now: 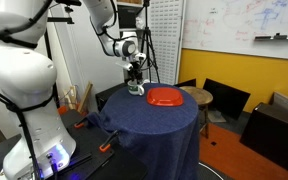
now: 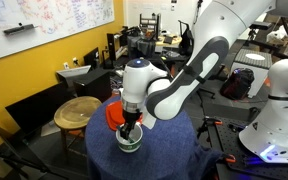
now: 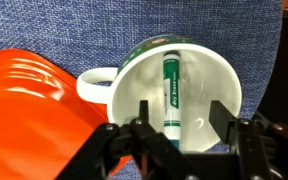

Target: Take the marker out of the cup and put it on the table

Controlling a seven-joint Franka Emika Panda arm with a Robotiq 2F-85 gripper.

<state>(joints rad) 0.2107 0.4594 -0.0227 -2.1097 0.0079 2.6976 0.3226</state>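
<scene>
The white cup [image 3: 174, 90] stands on the navy-clothed table [image 3: 234, 30], handle pointing toward the red plate. Inside it leans the green and white marker [image 3: 170, 92]. My gripper [image 3: 181, 120] hangs right over the cup, open, with its two black fingers inside the rim on either side of the marker, not closed on it. In both exterior views the gripper [image 1: 134, 78] [image 2: 131, 128] reaches down into the cup [image 1: 136, 89] [image 2: 130, 142] near the edge of the table [image 1: 154, 125] [image 2: 174, 150].
A flat red plate [image 3: 24, 110] lies close beside the cup, also seen in an exterior view [image 1: 165, 97]. A round wooden stool [image 2: 76, 110] stands next to the table. Orange-handled clamps [image 1: 106, 147] hold the cloth at the edge.
</scene>
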